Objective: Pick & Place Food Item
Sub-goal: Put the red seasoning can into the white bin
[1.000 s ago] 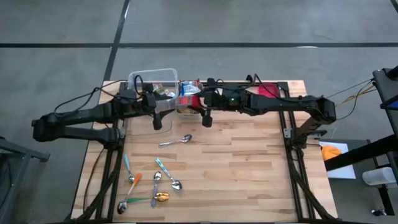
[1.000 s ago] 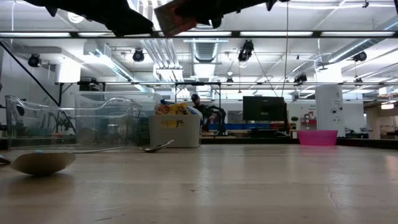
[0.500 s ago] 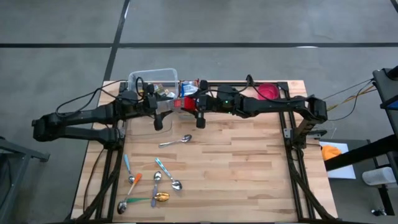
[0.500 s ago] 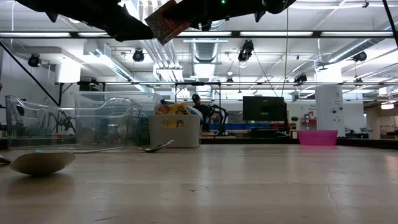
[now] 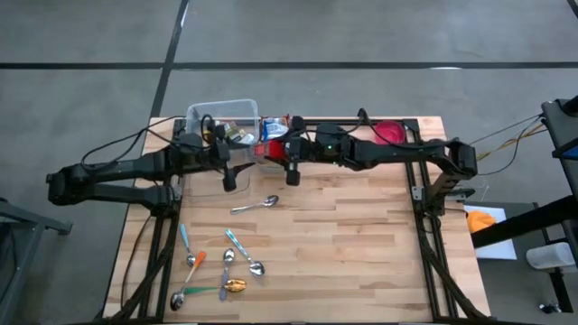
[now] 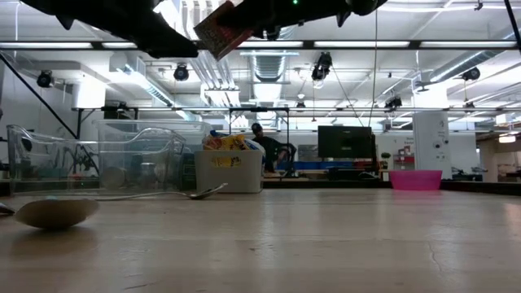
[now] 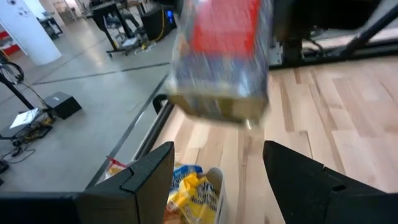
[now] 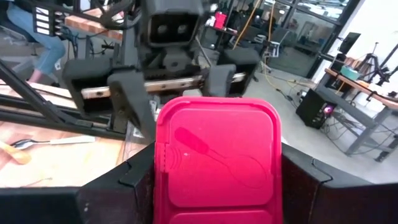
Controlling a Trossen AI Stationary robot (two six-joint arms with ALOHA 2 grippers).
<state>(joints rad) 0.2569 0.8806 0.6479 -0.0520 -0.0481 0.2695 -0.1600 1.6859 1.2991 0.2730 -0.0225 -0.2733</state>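
The food item is a small tub with a red lid (image 8: 217, 155) and blue-and-clear sides (image 7: 221, 59). It hangs high over the table's far middle (image 5: 274, 144), at the top of the low view (image 6: 224, 28). My right gripper (image 8: 217, 186) is shut on it, reaching in from the right. My left gripper (image 7: 217, 180) stands open just left of the tub (image 5: 237, 155) and faces it. Its fingers (image 8: 134, 106) stay apart from the tub. My right gripper pinches the tub between its two fingers, one on each long side of the red lid (image 8: 160, 186). The fingers lie nearly level and come from the table's right. The tub is lifted clear of everything and sits tilted in the low view.
A white bin (image 6: 228, 171) with yellow snack packs (image 7: 186, 186) stands below the grippers. A clear container (image 5: 221, 113) is at the far left. A pink bowl (image 5: 388, 133) is at the far right. Several spoons (image 5: 221, 266) lie near the left front, and one (image 5: 255, 206) lies mid-table.
My right gripper has shifted a little toward the table's left with the tub, closer to my left gripper. In the low view the tub has tipped slightly. Both grippers' openings look unchanged.
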